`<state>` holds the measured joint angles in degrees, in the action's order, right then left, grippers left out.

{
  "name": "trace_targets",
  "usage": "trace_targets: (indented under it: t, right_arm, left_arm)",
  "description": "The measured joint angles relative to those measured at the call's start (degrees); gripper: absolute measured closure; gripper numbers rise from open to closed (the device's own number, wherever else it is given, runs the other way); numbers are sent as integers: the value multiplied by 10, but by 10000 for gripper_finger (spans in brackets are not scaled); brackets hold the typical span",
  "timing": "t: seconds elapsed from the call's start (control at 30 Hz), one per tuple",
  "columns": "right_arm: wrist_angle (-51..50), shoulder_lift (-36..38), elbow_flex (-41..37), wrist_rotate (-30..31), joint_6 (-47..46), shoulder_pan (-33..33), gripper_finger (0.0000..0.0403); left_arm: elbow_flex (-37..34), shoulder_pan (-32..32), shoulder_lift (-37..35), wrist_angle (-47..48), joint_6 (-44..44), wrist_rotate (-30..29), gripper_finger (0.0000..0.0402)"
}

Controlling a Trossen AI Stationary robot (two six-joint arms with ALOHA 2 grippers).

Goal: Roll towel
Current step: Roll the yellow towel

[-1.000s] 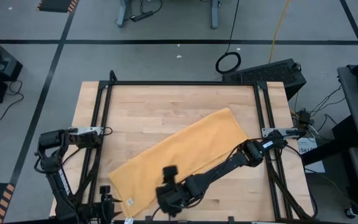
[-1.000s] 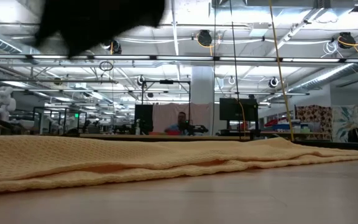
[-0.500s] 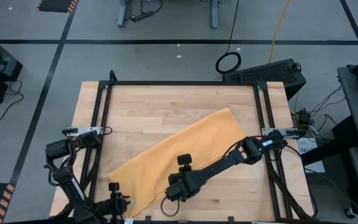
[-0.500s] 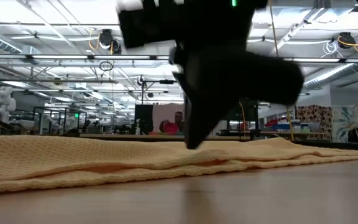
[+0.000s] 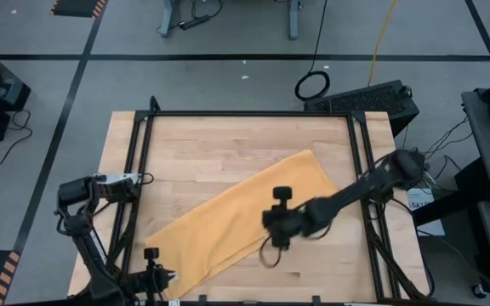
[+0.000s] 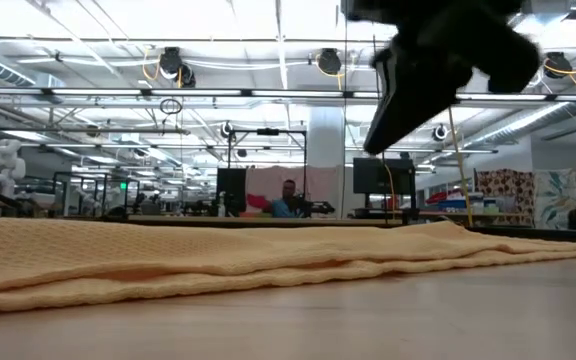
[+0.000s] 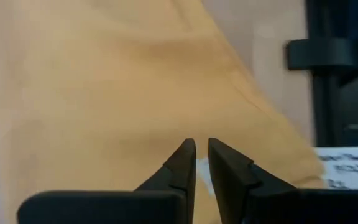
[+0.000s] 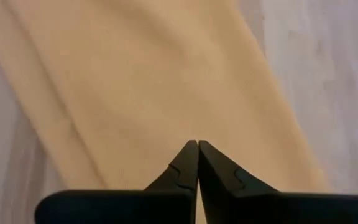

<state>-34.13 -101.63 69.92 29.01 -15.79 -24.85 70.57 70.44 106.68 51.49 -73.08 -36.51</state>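
Observation:
The mustard-yellow towel [image 5: 236,217] lies flat and slantwise on the wooden table, from its near-left end [image 5: 168,276] to its far-right end [image 5: 313,161]. In the low view the towel [image 6: 168,260] shows a folded near edge resting on the wood. My right gripper [image 5: 268,228] hangs shut above the towel's near long edge, about halfway along, and touches nothing; it also shows high in the low view [image 6: 376,145] and in its wrist view [image 8: 197,144]. My left gripper [image 7: 202,144] hovers over the towel's near-left end, its fingertips a narrow slit apart with nothing between them.
Black frame rails run along the table's left side [image 5: 134,178] and right side [image 5: 364,170]. Bare wood [image 5: 228,140] lies beyond the towel toward the far edge, and more at the near right [image 5: 330,263]. A white label [image 7: 347,163] sits by the near-left corner.
My right gripper has left the towel's near-left end and travelled along the towel's near long edge toward the table's right and far side. The towel lies as it did before.

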Motion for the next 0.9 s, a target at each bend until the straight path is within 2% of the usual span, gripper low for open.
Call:
trace_targets:
  t: [0.1, 0.2, 0.3, 0.43, 0.53, 0.6, 0.77, 0.9]
  right_arm:
    - [248, 69, -168, -63, 17, 29, 401]
    - [468, 90, -296, -138, 5, 64, 402]
    - [563, 86, -367, -148, -29, 94, 401]
    - [550, 85, -396, -152, -47, 125, 402]
    - [532, 85, -398, -154, -20, 150, 402]
    - [533, 85, -397, -157, 6, 168, 402]
    - [531, 85, -397, -221, 43, 207, 402]
    - [515, 85, -397, -235, 45, 211, 402]
  left_arm:
    - [0, -17, -4, 40, 11, 3, 354]
    - [0, -45, -3, 96, 15, 0, 355]
    - [0, -84, -3, 111, 34, 5, 355]
    - [0, -129, -3, 41, 105, 20, 355]
    - [0, -157, -3, -23, 160, 21, 355]
    - [0, -173, -3, -39, 167, 26, 355]
    - [0, -168, -3, -36, 102, 105, 355]
    - [0, -129, -3, -51, 30, 109, 355]
